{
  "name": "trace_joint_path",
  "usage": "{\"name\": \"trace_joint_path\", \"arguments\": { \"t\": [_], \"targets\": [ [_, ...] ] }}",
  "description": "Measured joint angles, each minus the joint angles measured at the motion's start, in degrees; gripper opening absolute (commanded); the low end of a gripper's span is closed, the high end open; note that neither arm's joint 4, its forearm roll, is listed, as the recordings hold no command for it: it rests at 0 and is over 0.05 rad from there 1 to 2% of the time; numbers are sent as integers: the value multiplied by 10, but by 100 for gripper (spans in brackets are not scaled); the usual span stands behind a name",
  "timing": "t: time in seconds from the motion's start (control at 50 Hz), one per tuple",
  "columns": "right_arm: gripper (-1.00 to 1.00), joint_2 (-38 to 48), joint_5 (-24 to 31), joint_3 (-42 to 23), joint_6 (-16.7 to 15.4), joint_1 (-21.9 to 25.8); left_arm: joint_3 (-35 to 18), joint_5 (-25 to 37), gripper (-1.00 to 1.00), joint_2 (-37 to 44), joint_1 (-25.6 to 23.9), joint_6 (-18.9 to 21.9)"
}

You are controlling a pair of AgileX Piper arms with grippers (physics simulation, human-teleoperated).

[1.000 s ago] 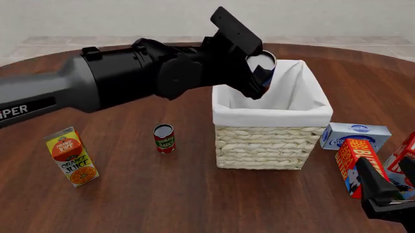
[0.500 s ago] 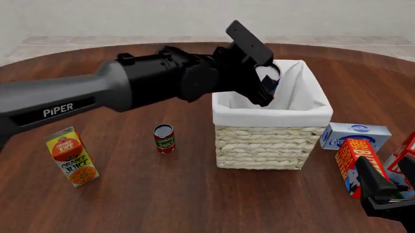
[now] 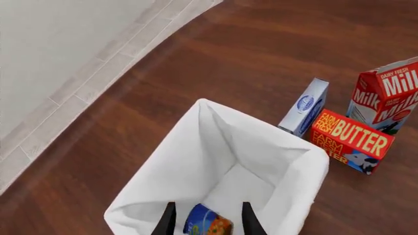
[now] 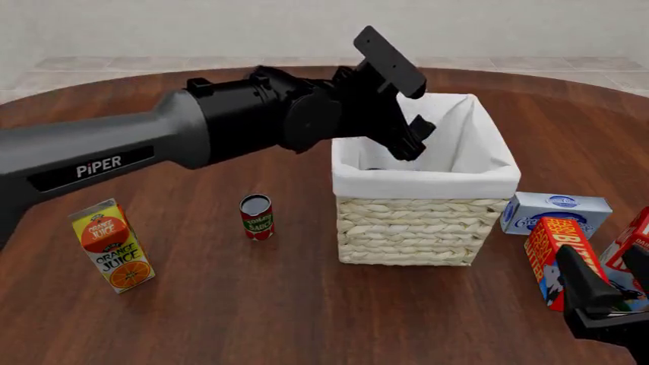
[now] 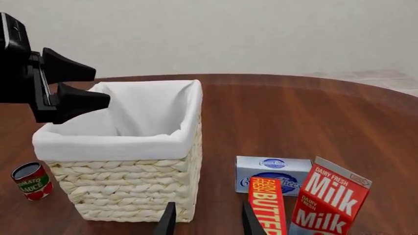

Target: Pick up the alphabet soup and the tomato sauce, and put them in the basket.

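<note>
Wicker basket [image 4: 426, 220], centre-right of the front view: my left gripper [image 4: 414, 135] hangs over its rim, jaws parted and empty. The alphabet soup [image 3: 207, 224] appears to lie inside on the lining, partly cropped. The tomato sauce [image 4: 257, 217] stands left of the basket; my right gripper is open and empty.

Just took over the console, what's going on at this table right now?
The left gripper hangs open over the basket. The alphabet soup is inside it, against the white lining. The tomato sauce stands on the table beside the basket, untouched. The right gripper is open near the butter box, holding nothing.
</note>
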Motion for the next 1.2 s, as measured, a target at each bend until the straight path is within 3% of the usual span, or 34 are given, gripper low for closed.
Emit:
{"name": "trace_joint_path", "arguments": {
  "t": [0.78, 1.2],
  "targets": [
    [100, -7, 4, 0, -2, 2, -8, 13, 100, -33, 9, 7],
    [100, -15, 8, 0, -8, 9, 20, 9, 100, -62, 33, 14]
  ]
}}
